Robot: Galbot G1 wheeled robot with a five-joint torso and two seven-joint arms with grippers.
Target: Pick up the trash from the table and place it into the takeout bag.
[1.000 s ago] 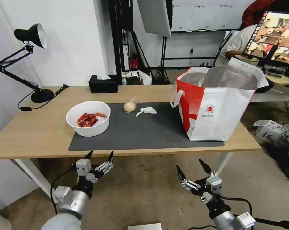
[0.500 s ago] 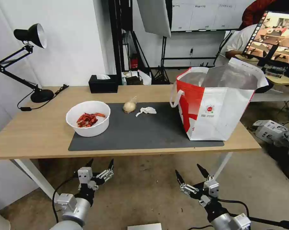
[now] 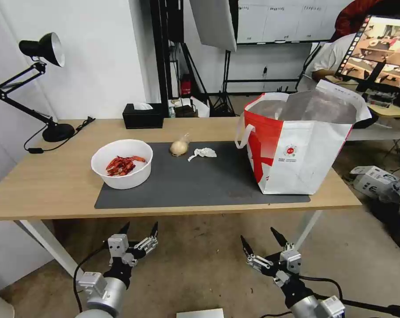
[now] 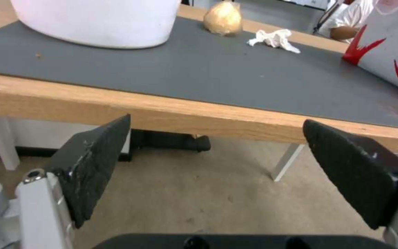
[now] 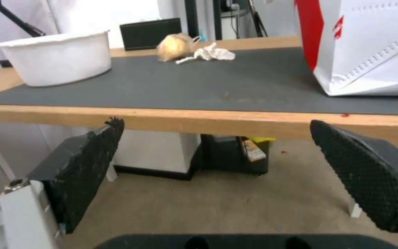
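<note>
Dark grey mat (image 3: pixel 200 181) covers the middle of the light-wood table (image 3: pixel 50 185), and both grippers hang below the table's near edge, out over the floor, holding nothing. The left gripper (image 3: pixel 139 229) has its black fingers spread wide; up and ahead of it, on the mat's left end, sits the white bowl (image 3: pixel 122 163) with red shells inside. The right gripper (image 3: pixel 258 237) is likewise splayed open, its two fingertips well apart — in its wrist view the table edge runs across between the pads (image 5: pixel 84 166). Ahead of the space between the two grippers, toward the far side of the mat, lies the small knotted beige bag (image 3: pixel 179 146), and just beside it, on the right gripper's side, the crumpled white tissue (image 3: pixel 202 153); the two look near each other but not touching. Ahead of the right gripper and a little outward stands the takeout bag (image 3: pixel 297 150) — upright on the mat's right end, mouth open, silver lining showing, one white loop handle hanging on the side facing the tissue. A black tissue box (image 3: pixel 143 115) rests at the table's far edge beyond the bowl.
</note>
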